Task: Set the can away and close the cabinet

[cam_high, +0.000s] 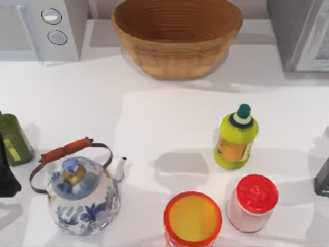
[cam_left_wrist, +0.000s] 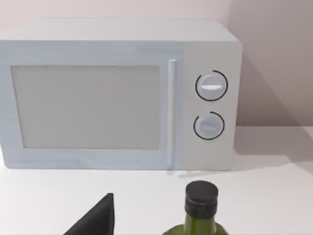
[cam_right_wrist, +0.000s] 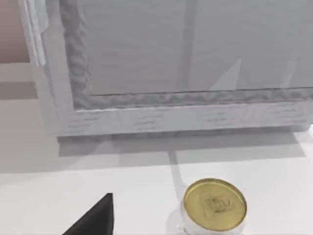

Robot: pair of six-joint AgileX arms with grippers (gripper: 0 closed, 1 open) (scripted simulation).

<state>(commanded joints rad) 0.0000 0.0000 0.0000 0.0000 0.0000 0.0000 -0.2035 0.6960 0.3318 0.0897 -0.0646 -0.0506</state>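
A can with a gold lid stands on the white table in the right wrist view, just before the grey cabinet. The cabinet's front reads as a framed recess, with a pale door edge standing out at one side. In the top view the cabinet fills the back right corner. My right gripper sits low at the right edge, short of the can. My left gripper is parked at the left edge beside a green bottle.
A microwave stands at the back left and a wicker basket at the back middle. Across the front are a blue-patterned kettle, a red tub with a yellow lid, a red-lidded jar and a yellow-green bottle.
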